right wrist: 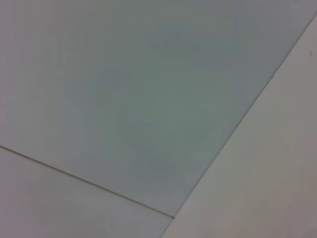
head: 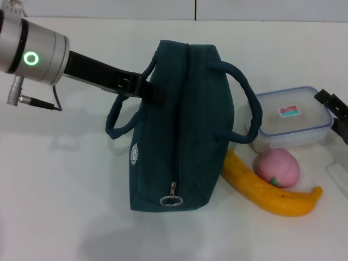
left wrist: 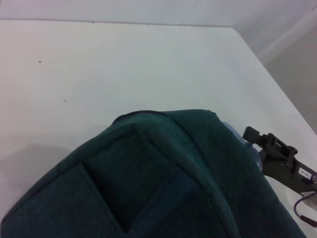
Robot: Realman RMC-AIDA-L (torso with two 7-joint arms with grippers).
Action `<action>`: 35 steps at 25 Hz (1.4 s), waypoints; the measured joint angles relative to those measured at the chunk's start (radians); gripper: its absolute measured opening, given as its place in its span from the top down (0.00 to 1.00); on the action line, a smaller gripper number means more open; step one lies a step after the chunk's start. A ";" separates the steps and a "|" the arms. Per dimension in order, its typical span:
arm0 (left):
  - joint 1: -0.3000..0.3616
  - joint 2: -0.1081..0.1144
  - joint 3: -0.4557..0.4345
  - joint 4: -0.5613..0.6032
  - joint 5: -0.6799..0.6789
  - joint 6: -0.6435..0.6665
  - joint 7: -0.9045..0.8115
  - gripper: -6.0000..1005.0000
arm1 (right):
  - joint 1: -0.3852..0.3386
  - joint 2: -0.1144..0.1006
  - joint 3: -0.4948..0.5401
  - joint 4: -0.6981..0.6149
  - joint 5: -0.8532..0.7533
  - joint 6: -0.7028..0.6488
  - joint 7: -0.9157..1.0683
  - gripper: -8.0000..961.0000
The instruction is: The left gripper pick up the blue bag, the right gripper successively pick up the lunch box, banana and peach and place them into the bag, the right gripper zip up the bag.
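Observation:
The blue bag (head: 182, 130) stands mid-table with its top zipper run shut and the pull (head: 173, 190) at the near end. My left gripper (head: 152, 92) reaches in from the left and lies across the bag's left handle (head: 115, 111). In the left wrist view the bag's fabric (left wrist: 158, 183) fills the lower part. The clear lunch box (head: 291, 119) with a blue rim sits right of the bag. In front of it lie the pink peach (head: 277, 167) and the yellow banana (head: 269, 191). My right gripper (head: 334, 117) hangs open at the far right edge, beside the lunch box.
The white table (head: 60, 185) runs out to a back edge where a wall begins. The right gripper (left wrist: 270, 146) also shows beyond the bag in the left wrist view. The right wrist view holds only bare white surfaces.

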 joint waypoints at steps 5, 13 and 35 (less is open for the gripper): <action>0.006 0.000 0.000 0.000 -0.001 0.000 0.000 0.96 | -0.001 0.000 0.000 0.000 0.000 -0.001 0.000 0.19; 0.018 0.000 0.002 0.004 -0.005 0.002 0.000 0.96 | -0.012 -0.007 -0.001 -0.011 0.001 -0.025 0.000 0.37; 0.018 0.000 0.029 0.007 -0.034 0.001 -0.006 0.96 | -0.009 -0.001 -0.001 0.002 -0.001 -0.049 0.292 0.90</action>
